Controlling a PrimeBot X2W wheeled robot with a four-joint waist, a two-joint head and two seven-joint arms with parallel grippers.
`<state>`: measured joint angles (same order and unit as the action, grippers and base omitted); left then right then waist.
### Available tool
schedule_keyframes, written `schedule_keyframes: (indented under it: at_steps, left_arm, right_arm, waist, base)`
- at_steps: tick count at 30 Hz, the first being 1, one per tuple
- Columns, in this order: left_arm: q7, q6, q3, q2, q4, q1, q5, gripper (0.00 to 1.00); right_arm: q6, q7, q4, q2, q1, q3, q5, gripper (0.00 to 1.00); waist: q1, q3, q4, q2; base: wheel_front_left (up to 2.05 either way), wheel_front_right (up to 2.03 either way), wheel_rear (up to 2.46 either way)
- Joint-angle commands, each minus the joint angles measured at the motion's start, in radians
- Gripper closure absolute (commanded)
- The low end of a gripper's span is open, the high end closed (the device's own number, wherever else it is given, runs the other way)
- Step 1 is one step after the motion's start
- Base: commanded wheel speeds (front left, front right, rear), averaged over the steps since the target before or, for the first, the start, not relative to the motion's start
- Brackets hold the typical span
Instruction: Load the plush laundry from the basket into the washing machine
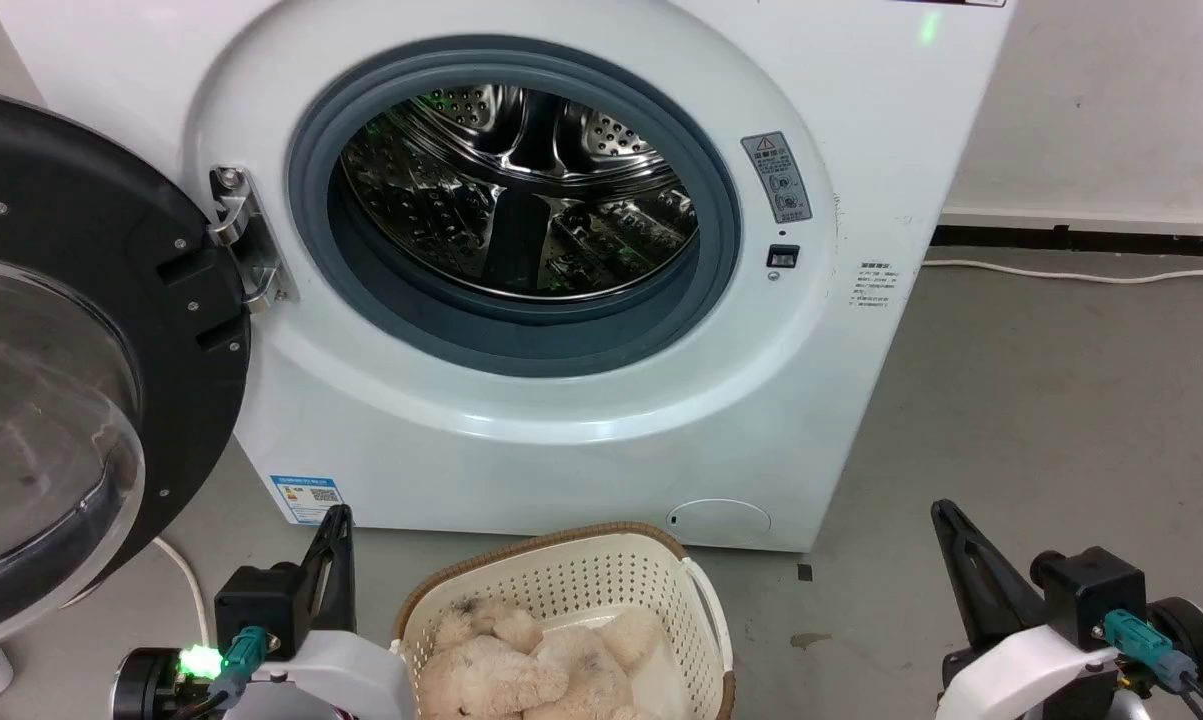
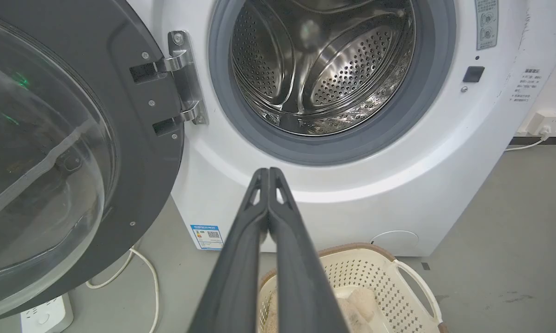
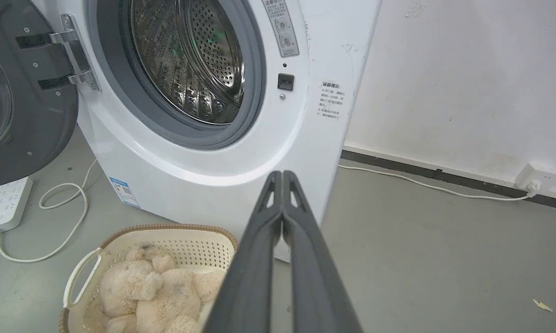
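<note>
Pre-grasp step. Hovering with left gripper (image 2: 268,173) and right gripper (image 3: 283,175) clenched empty (jaws tip to tip). Next: open, reach down for plush laundry (image 1: 531,670) lying in basket (image 1: 561,580) before washing machine (image 1: 561,440).

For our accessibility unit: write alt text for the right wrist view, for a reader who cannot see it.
A white washing machine stands with its door swung open, showing the steel drum. Before it, a cream basket holds a plush bear; the shut right tool rises from the bottom edge.
</note>
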<state>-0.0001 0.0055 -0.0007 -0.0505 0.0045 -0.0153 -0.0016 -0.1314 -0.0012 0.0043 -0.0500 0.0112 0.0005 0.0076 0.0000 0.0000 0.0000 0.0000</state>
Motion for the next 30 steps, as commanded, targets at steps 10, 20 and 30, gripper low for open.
schedule_keyframes:
  at_steps: [10, 20, 30]
  left_arm:
    - [0.0, -0.005, 0.001, 0.0, -0.005, 0.015, 0.002, 1.0]
    - [0.0, -0.005, 0.001, 0.0, -0.005, 0.015, 0.002, 1.0]
    - [-0.011, 0.0, -0.009, 0.0, 0.001, -0.004, -0.019, 0.0]
  right_arm:
    - [0.001, 0.001, -0.004, 0.0, -0.011, 0.0, -0.008, 1.0]
    - [0.001, 0.001, -0.004, 0.0, -0.011, 0.0, -0.008, 1.0]
    - [0.0, -0.011, 0.002, 0.0, 0.008, 0.003, 0.021, 0.0]
  waist:
    - [0.0, 0.0, 0.0, 0.0]
    - [0.0, 0.0, 0.0, 0.0]
    - [0.0, 0.0, 0.0, 0.0]
  base:
    - [0.0, 0.0, 0.0]
    - [0.0, 0.0, 0.0]
    - [0.0, 0.0, 0.0]
